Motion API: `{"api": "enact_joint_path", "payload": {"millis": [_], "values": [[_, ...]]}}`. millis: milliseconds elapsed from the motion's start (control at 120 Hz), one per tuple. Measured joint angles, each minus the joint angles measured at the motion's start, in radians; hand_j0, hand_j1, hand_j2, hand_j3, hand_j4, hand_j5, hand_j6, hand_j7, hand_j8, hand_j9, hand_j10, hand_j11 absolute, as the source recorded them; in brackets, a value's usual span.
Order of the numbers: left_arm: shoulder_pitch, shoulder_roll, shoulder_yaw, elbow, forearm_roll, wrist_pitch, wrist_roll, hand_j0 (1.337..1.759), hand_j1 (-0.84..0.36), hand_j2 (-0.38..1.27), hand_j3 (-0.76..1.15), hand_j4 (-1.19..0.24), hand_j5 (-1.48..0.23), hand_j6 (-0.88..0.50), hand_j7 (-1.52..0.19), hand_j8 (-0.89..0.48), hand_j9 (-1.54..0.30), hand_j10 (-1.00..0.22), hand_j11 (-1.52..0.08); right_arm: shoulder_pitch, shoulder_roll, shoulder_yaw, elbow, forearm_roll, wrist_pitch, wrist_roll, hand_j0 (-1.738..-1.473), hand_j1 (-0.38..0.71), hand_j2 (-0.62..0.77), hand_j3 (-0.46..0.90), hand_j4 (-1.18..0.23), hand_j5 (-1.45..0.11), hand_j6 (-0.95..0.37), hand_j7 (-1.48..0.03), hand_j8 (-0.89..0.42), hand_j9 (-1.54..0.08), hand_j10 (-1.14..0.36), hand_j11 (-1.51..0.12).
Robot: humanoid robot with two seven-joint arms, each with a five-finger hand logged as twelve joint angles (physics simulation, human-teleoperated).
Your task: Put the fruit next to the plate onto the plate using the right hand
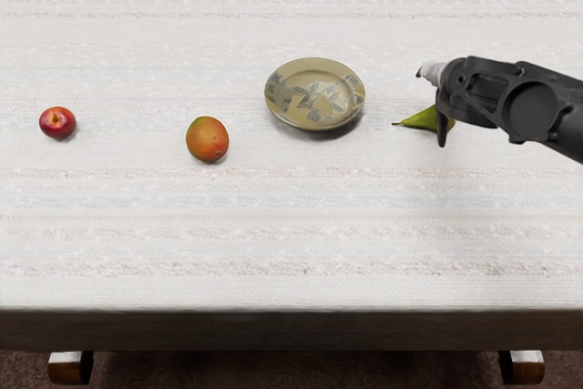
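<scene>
While the right arm (537, 111) is reaching in from the right edge of the frame, the dark right hand (448, 97) is sitting right at a green pear (421, 119) in the upper right of the picture. The hand is covering the pear's right side, so only its left part is showing, with the narrow end pointing toward the plate (314, 65). Whether the hand is spread, pressed together or gripping the pear cannot be told from this view, nor whether it is touching the fruit at all. The pear is lying on the table (291, 252), just to the right of the plate, apart from its rim and not on it. The round plate, with a leafy pattern, is resting a little right of centre in the upper half. An orange-red mango (208, 138) is lying near the plate, to its lower left. A small red apple (57, 122) is sitting well apart, at the far left. A pale woven cloth is covering the table.
</scene>
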State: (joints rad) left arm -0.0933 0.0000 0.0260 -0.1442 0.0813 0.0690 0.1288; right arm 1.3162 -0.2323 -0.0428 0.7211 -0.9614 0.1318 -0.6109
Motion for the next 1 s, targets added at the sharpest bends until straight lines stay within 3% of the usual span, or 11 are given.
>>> {"api": "enact_joint_path", "payload": {"millis": [433, 1000], "values": [[0.0, 0.0, 0.0, 0.0, 0.0, 0.0, 0.0, 1.658, 0.32, 0.0, 0.0, -0.02, -0.03, -0.02, -0.03, -0.02, -0.03, -0.02, -0.03, -0.04, 0.063, -0.045, -0.089, -0.015, -0.1, 0.0, -1.658, -0.07, -0.05, 0.0, -0.24, -0.3, -0.24, -0.3, -0.24, -0.3, -0.23, -0.3], [0.0, 0.0, 0.0, 0.0, 0.0, 0.0, 0.0, 1.658, 0.32, 0.0, 0.0, -0.02, -0.03, -0.02, -0.03, -0.02, -0.03, -0.02, -0.03, -0.079, 0.096, -0.072, -0.136, -0.016, -0.162, 0.0, -1.658, -0.01, -0.05, 0.0, -0.28, -0.36, -0.28, -0.36, -0.28, -0.36, -0.28, -0.36]]}}
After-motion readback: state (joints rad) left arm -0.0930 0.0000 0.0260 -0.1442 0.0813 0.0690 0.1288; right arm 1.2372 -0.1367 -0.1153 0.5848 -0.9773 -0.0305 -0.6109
